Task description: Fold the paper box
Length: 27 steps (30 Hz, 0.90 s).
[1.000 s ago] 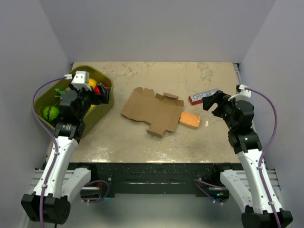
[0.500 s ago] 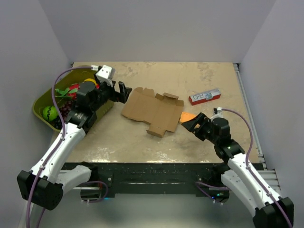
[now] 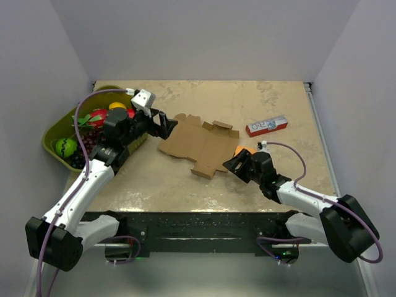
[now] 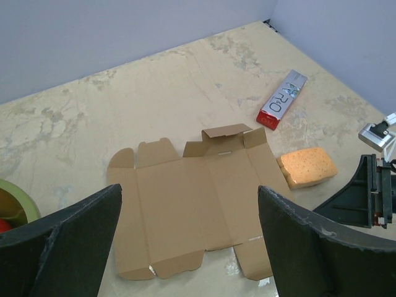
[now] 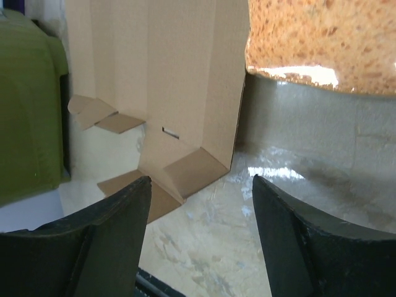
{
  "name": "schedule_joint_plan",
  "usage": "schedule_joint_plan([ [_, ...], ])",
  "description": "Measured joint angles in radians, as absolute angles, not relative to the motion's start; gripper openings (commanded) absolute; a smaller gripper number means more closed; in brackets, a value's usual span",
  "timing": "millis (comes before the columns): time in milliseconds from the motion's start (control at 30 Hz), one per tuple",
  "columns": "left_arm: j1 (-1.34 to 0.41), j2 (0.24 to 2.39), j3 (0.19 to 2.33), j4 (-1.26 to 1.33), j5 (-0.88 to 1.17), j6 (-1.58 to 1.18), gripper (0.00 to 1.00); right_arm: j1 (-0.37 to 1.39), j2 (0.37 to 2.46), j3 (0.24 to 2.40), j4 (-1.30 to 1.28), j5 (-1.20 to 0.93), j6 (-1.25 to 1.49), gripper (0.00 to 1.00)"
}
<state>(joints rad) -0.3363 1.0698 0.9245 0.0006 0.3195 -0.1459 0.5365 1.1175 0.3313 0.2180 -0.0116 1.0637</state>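
At the far left of the table (image 3: 185,185) sits an olive-green bin (image 3: 49,147) holding green, red and yellow round items. The left arm reaches over the bin's right rim, and the left gripper (image 3: 166,124) hangs at the left far corner of the paper box (image 3: 198,143). Its two dark fingers (image 4: 62,247) are spread wide with nothing between them. In the left wrist view the cardboard sheet shows through the gap, lying ahead of the fingertips; whether a fingertip touches the cardboard edge cannot be told from above.

The paper box lies in the middle of the table, between the two arms — an unfolded brown die-cut sheet, spread nearly flat, its long panels running front to back. Small flaps and tabs line its far edge, and one tab near the middle of that edge stands up a little. Flaps at its near right corner are creased and partly raised, as the right wrist view shows.

Just right of the sheet, the right gripper (image 3: 233,163) sits low over the table at the box's near right corner. Its jaws are parted and empty, framing the box's right edge. The orange block (image 4: 307,167) lies just beside that edge — the right gripper covers much of it from above. Farther right and toward the back, well apart from the box, lies the red-and-white carton (image 3: 266,126).
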Motion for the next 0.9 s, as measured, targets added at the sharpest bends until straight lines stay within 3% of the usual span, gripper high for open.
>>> schedule_joint_plan([
  [700,-0.336,1.076,0.918,0.012,0.353,-0.146,0.95,0.537,1.497,0.291,0.737,0.057,1.046,0.49],
  [800,-0.337,1.076,0.918,0.013,0.356,-0.146,0.95,0.537,1.562,0.291,0.832,0.051,1.042,0.4],
  [900,-0.337,1.076,0.918,0.013,0.356,-0.146,0.95,0.537,1.6,0.289,0.885,0.043,1.033,0.23],
])
